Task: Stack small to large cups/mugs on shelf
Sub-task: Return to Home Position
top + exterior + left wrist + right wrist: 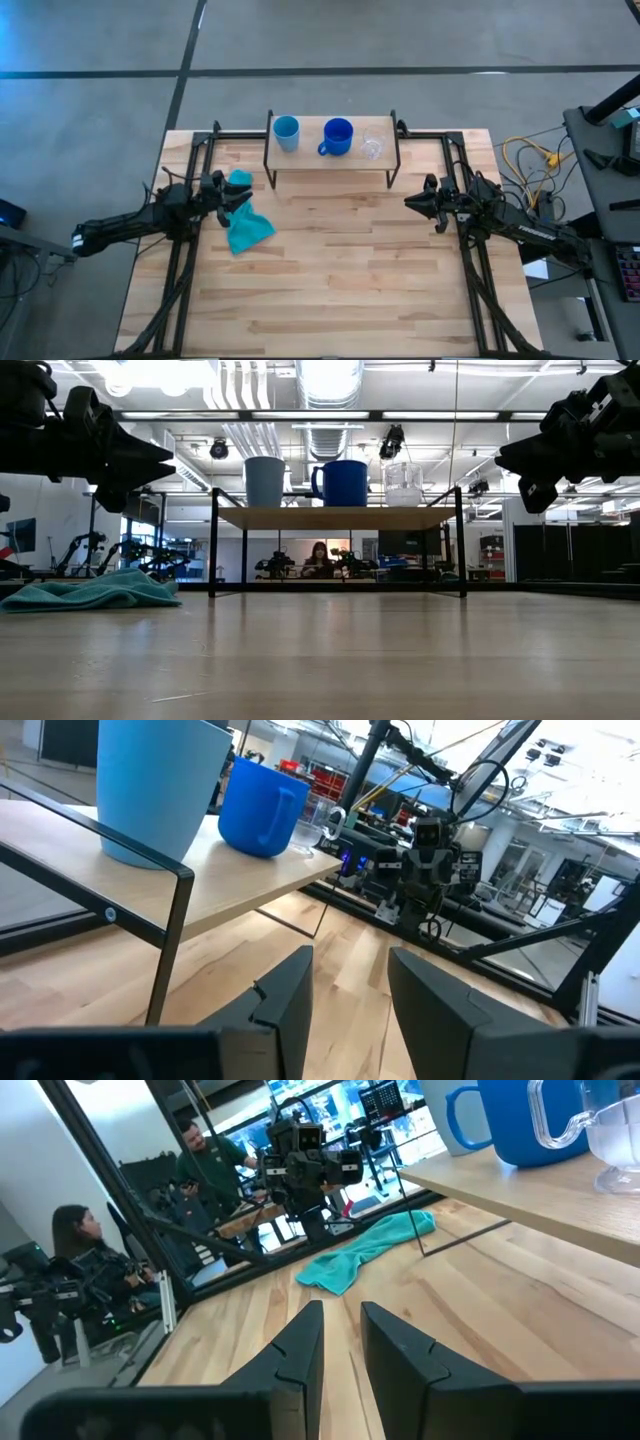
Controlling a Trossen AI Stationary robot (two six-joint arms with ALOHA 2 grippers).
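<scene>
Three vessels stand upright in a row on the shelf (330, 163) at the table's far edge. From left to right they are the light-blue handleless cup (286, 132), the royal-blue mug (338, 136) with its handle toward the light-blue cup, and the clear cup (372, 146). The low view shows the same row: light-blue cup (264, 481), mug (343, 482), clear cup (403, 484). My left gripper (248, 196) hovers over the table's left side, slightly open and empty, above a teal cloth. My right gripper (407, 201) hovers at the table's right side, fingers a little apart and empty.
A teal cloth (245, 228) lies crumpled on the table below my left gripper. Black frame rails run along both table sides. Bare tabletop (340, 270) spans between the arms and the near edge. Cables (530, 160) lie off the right edge. People (75, 1245) sit beyond the table.
</scene>
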